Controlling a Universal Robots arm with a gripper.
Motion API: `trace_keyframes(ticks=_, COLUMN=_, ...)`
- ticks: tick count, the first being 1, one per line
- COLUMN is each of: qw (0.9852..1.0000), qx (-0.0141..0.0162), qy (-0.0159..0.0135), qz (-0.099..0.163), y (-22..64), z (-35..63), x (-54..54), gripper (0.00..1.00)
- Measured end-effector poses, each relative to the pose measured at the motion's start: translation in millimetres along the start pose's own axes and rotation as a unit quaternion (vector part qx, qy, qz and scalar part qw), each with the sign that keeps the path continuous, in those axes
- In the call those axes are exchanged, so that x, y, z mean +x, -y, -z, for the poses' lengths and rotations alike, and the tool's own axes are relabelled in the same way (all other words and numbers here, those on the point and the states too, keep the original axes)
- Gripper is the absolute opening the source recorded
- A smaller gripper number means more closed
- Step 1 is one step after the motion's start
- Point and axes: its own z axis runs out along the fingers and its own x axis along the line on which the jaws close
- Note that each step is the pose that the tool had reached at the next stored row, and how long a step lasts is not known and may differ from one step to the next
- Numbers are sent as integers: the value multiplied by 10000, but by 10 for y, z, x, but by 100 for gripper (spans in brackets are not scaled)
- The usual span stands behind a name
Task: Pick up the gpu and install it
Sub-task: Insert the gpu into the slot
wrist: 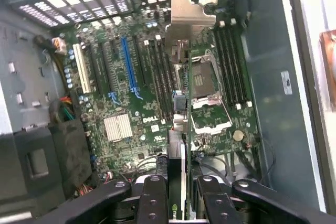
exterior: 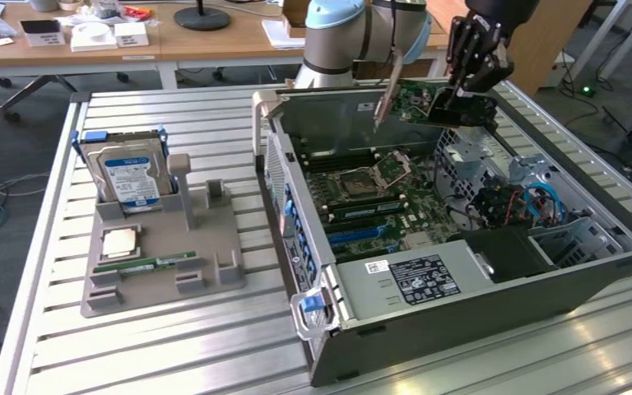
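gpu (exterior: 413,99) held in the air over the open computer case (exterior: 459,329).

On the exterior view's left, a gray fixture (exterior: 201,247) carries an upright hard drive (exterior: 129,173), a CPU (exterior: 118,241) and a RAM stick (exterior: 146,264). To the right lies the case, its motherboard (exterior: 382,206) exposed. Above the case's far side the gripper (exterior: 456,103) has its jaws clamped on the gpu, clear of the board. In the wrist view the card is seen edge-on between the fingers (wrist: 152,198), its silver bracket (wrist: 190,11) at the far end.

Open room above motherboard (exterior: 388,206) (case walls (exterior: 492,321) around)
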Motion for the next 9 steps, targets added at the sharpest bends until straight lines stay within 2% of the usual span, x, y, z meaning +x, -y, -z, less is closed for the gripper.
trace_keyframes(ticks=5, qw=9990, qx=-11, qy=-15, qz=449, y=0, z=-1, x=0, gripper=26)
trace_keyframes(ticks=9, qw=9967, qx=-19, qy=-26, qz=813, y=0, z=-2, x=0, gripper=26)
